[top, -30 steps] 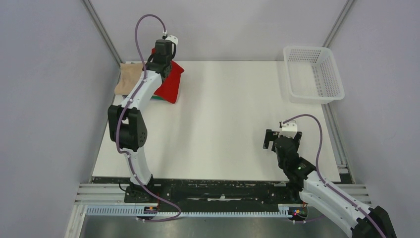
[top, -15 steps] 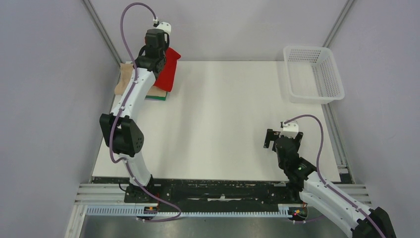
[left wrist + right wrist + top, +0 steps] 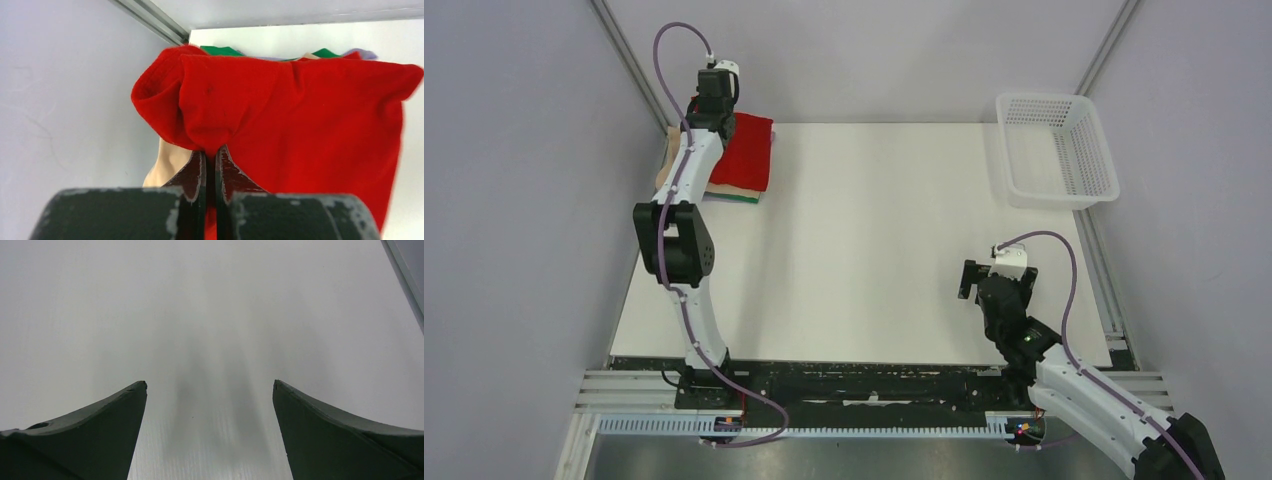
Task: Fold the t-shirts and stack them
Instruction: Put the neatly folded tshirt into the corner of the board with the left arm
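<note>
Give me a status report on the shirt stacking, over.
Left gripper shut on red t-shirt, laid over beige shirt and green shirt at far-left corner. Right gripper open, empty, above bare table. Basket far right, well clear.

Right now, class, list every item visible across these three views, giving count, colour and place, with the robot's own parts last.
red t-shirt: one, bright red, top of the pile, far left corner
beige t-shirt: one, tan, under the red one
green t-shirt: one, green, edge showing under the pile
basket: one, white mesh, far right corner
table: one, white
left gripper: one, black, shut on the red t-shirt
right gripper: one, black, open, near right
</note>
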Controlling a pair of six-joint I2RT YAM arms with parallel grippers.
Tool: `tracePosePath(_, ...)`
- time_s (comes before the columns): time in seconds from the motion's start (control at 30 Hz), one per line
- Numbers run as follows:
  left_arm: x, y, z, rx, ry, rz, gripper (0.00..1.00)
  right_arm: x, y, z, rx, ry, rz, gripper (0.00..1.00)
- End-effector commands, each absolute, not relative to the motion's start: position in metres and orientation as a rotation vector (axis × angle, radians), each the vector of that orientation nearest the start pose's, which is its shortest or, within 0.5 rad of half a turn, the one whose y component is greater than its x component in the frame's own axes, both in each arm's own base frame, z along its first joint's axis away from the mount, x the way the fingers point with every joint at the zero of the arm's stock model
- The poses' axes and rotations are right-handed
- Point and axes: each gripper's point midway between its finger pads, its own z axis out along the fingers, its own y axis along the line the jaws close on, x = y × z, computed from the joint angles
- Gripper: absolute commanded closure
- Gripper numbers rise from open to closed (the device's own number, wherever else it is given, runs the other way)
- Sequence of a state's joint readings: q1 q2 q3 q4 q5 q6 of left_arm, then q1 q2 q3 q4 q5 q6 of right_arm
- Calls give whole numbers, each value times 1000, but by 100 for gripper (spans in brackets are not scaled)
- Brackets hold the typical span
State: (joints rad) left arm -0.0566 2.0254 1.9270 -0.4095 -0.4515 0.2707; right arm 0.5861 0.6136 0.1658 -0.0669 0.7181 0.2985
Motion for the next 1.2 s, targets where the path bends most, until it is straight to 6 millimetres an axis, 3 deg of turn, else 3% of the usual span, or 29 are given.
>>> tracePosePath(0.0,601,75,255,-52,1978,555,98,245,27,84,178,1916,-205,2)
tracePosePath(0.07,613,80,243,-61,1980,560,98,245,25,85,177,1920,-225,2)
tracePosePath(0.1,614,100,239,-98,1983,582,98,245,24,86,177,1921,-237,2)
tracePosePath(0.23,625,122,223,-138,1991,600,98,245,18,91,180,1921,-283,2)
tracePosePath(0.43,628,149,206,-191,1997,660,96,247,15,95,181,1922,-323,2)
tracePosePath(0.47,628,153,205,-203,1998,662,86,247,15,95,178,1924,-327,2)
tracePosePath(0.5,628,156,203,-215,1998,659,57,248,15,95,174,1927,-333,2)
tracePosePath(0.53,628,159,203,-232,1996,659,19,248,15,95,173,1930,-338,2)
tracePosePath(0.57,627,159,205,-243,1993,655,1,249,15,95,171,1932,-343,2)
tracePosePath(0.87,621,156,238,-414,1892,558,0,251,19,90,150,1954,-349,2)
tracePosePath(1.03,628,108,254,-299,1824,301,0,253,20,88,139,1963,-357,2)
tracePosePath(1.17,627,86,271,-247,1715,161,0,252,19,85,135,1971,-365,2)
